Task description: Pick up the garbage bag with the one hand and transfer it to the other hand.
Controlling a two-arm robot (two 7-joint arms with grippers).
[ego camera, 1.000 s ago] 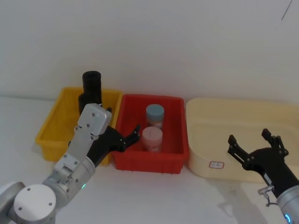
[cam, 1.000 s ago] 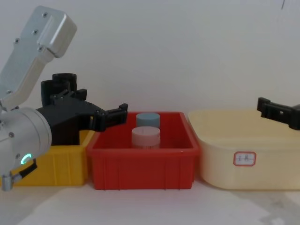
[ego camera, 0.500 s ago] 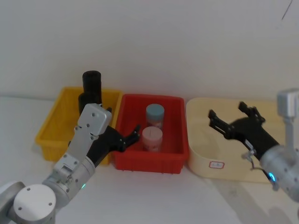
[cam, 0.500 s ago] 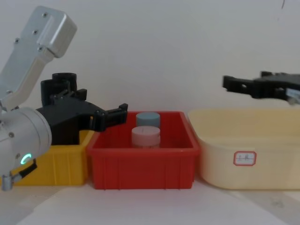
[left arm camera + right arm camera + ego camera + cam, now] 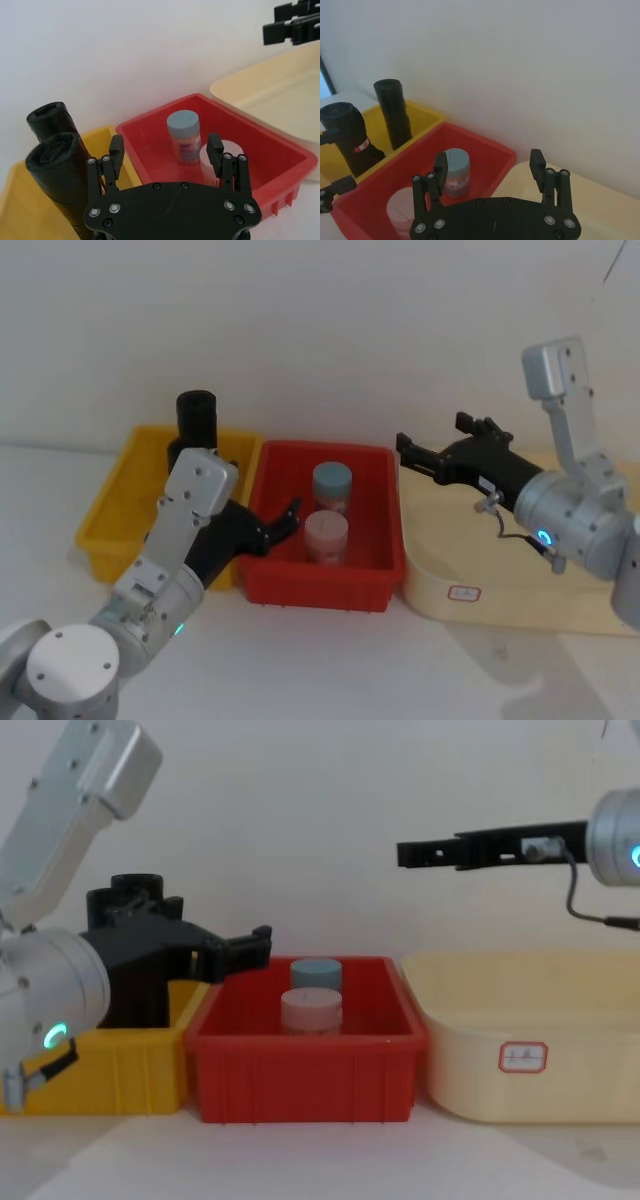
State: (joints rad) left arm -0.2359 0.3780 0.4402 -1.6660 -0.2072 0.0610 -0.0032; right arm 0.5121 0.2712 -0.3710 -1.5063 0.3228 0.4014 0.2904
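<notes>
Over the last second the right gripper [image 5: 431, 432] has swung up and inward. From low over the cream tub [image 5: 480, 612] at the scene's 4 o'clock it has climbed to about 2 o'clock. It now hangs well above the seam between that tub and the red bin [image 5: 320, 587], its fingers spread apart, empty and pointing toward 9 o'clock. The left gripper [image 5: 166, 148] has barely stirred. It hovers over the shared wall of the yellow bin [image 5: 108, 512] and the red bin, fingers likewise apart with nothing between them, aimed toward 3 o'clock at the pink-lidded jar [image 5: 325, 535] and the grey-lidded jar [image 5: 331, 485]. I read this as the receiving hand staging itself for the handover ahead of time, while the pick itself is not yet begun. The garbage bag [image 5: 346, 134], the roll with the red-and-white label, stands upright in the yellow bin at the scene's 10 o'clock, with a second roll [image 5: 394, 111] just behind it at its 12 o'clock. From the left gripper's fingertips the bag lies at roughly 10 o'clock, close alongside the wrist and palm, not between the fingers, which point away from it. By my judgement the left gripper must draw back and turn toward the bag before it can close on it, and the neighbouring roll stands near enough to be knocked.
</notes>
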